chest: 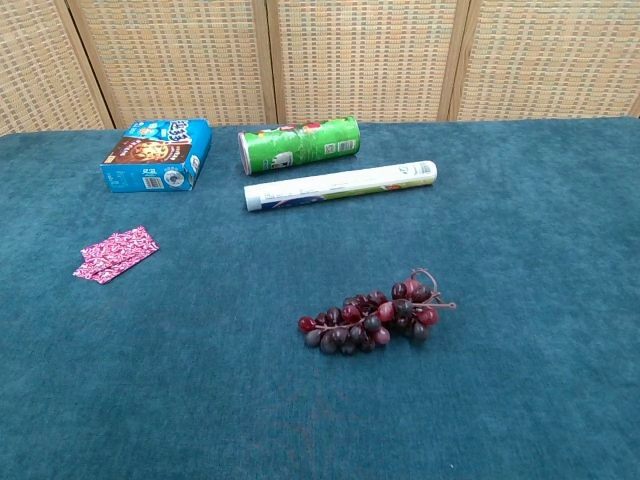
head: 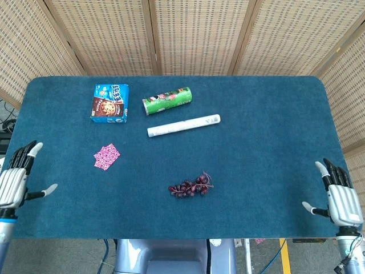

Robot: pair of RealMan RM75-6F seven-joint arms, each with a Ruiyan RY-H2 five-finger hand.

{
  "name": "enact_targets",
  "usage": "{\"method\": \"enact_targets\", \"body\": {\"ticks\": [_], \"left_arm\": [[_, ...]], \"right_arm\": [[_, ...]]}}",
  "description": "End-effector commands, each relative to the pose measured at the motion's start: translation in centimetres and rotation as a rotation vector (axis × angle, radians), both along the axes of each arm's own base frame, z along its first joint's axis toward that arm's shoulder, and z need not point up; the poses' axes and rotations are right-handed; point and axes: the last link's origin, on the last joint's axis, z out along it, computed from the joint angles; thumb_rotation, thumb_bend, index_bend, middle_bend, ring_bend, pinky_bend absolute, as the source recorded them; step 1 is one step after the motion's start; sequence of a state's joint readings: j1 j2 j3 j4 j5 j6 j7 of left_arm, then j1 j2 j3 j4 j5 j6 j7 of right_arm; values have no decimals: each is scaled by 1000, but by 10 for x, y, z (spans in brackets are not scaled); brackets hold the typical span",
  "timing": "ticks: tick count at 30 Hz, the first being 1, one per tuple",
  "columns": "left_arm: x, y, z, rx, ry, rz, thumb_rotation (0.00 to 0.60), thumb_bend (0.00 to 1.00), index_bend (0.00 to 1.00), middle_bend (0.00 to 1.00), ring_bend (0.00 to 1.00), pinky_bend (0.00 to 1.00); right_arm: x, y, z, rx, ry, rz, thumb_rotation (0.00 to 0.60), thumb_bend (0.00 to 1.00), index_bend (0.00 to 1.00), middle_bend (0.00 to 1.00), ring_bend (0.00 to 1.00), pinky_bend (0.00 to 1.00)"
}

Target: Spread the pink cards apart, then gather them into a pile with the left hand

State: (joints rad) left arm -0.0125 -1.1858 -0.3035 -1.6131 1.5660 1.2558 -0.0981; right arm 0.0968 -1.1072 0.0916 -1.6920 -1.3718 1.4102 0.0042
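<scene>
The pink cards [head: 106, 156] [chest: 115, 253] lie overlapped in a small pile on the left part of the blue table [head: 268, 125]. My left hand [head: 14, 181] hovers open at the table's front left corner, well to the left of the cards and apart from them. At the front right corner my right hand [head: 339, 196] is open with its fingers spread and nothing in it. Neither hand shows in the chest view.
A blue cookie box [head: 110, 103] lies behind the cards. To its right lie a green can [head: 167, 100] on its side and a white tube [head: 183, 125]. A bunch of dark grapes [head: 191, 186] sits near the front middle.
</scene>
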Motion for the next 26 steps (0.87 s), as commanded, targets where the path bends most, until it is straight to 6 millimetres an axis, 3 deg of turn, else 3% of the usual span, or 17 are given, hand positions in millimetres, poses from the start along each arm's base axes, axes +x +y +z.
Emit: {"method": "enact_targets", "body": {"ticks": [1,26], "left_arm": [[-26,-35,6,10,153,81,600,0,0,0,0,0],[-28,-42,25,-25,109,89,600,0,0,0,0,0]], "right_arm": [[0,0,0,-9,5,6,600,155,68,0,0,0],[1,0,-1,-23,3,27,600,182,68,0,0,0]]}}
